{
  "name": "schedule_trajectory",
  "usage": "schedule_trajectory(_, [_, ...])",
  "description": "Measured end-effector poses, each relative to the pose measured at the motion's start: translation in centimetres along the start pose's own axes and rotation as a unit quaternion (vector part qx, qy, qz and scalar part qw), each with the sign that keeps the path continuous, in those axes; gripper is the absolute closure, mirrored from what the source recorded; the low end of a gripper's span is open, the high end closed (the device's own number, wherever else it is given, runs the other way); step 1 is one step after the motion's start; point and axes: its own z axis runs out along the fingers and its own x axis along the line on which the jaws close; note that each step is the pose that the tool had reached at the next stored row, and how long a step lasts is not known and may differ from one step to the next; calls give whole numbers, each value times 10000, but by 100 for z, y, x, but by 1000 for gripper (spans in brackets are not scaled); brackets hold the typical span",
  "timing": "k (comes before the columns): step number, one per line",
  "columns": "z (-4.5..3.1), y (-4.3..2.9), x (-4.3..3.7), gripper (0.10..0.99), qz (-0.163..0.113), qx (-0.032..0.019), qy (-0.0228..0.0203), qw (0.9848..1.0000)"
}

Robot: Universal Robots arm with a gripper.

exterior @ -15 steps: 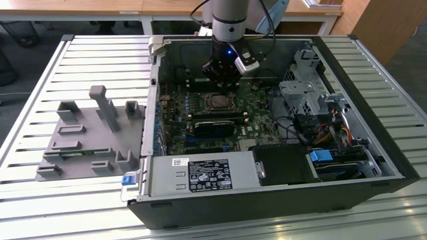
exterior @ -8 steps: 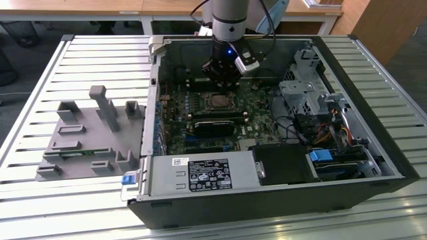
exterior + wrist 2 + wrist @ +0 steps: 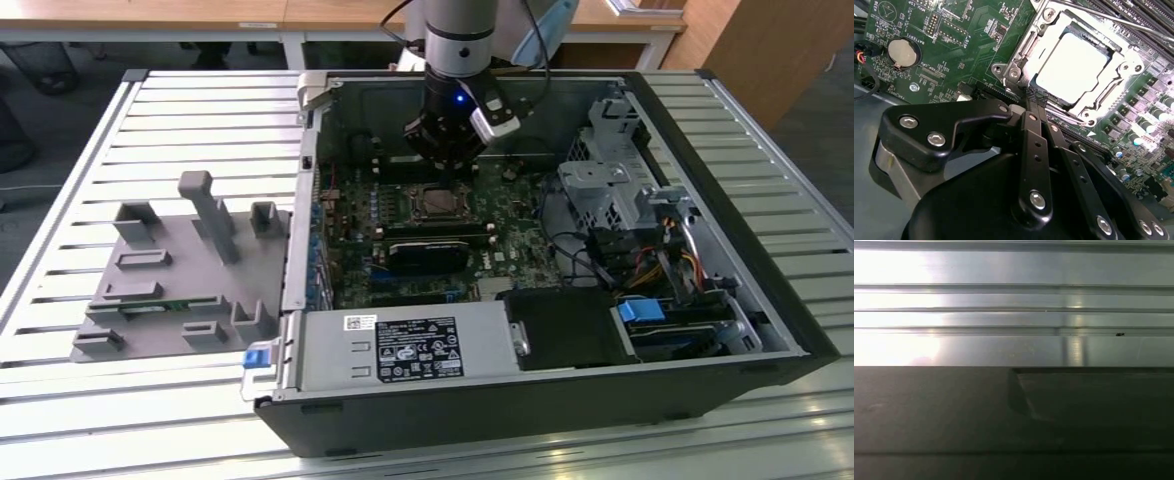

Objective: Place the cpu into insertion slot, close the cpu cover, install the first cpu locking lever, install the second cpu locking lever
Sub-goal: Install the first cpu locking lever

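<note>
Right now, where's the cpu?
In the second wrist view the cpu sits in the insertion slot on the motherboard, framed by the cpu cover, just beyond the gripper.

So the arm is a fat silver-grey tube with a black band near the wrist, and a black cable loops off beside it. Below that it goes all black, with a little blue light glowing on the front and a small silver-and-white box stuck on the side. Up close in the second wrist view, the gripper is matte black all over: chunky rounded links, slim flat bars running to narrow fingers, and shiny silver screws dotted everywhere.
</note>
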Motion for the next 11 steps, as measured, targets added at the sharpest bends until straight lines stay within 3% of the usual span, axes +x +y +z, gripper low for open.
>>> schedule_trajectory(11, [0, -62, -1, 980, 3, -61, 2, 10000])
